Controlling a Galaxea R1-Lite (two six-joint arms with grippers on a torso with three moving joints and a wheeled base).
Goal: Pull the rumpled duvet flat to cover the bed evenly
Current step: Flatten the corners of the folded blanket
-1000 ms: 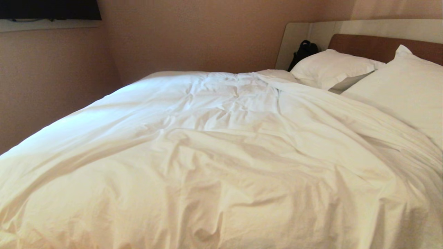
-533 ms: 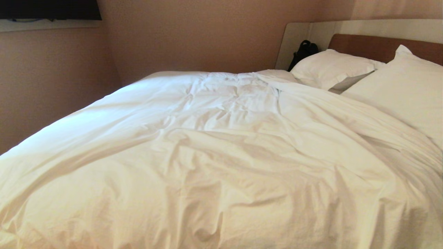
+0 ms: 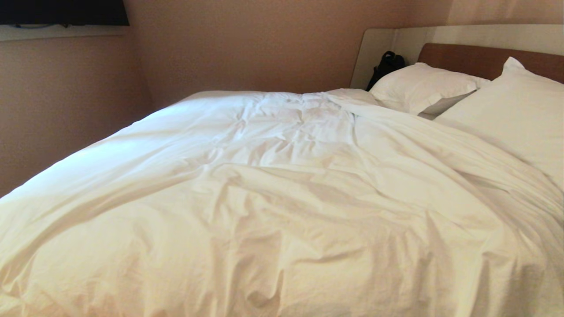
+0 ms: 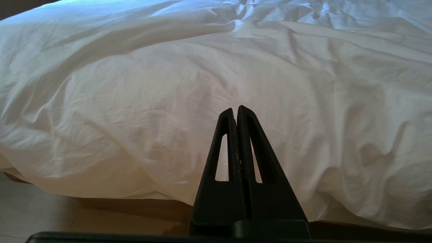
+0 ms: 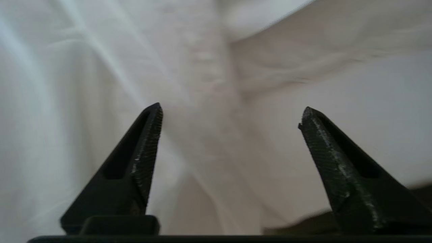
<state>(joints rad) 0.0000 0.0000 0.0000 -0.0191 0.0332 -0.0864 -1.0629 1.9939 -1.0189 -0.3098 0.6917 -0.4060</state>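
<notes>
The white, wrinkled duvet [image 3: 282,193] spreads over most of the bed, whose brown headboard [image 3: 484,59] shows at the back right. Neither arm appears in the head view. My left gripper [image 4: 235,109] is shut and empty, held just off the duvet's [image 4: 168,84] hanging near edge, above the dark bed base [image 4: 371,226]. My right gripper [image 5: 233,114] is open, its two fingers wide apart with nothing between them, close in front of duvet folds [image 5: 209,84].
Two white pillows [image 3: 423,86] [image 3: 515,114] lie at the head of the bed, past the duvet's top edge. A black bag [image 3: 387,64] sits in the corner behind them. Walls close in on the far and left sides. Light floor [image 4: 37,212] shows below the near edge.
The head view is nearly the same; the duvet near the right front edge has settled slightly. No arm has entered that view.
</notes>
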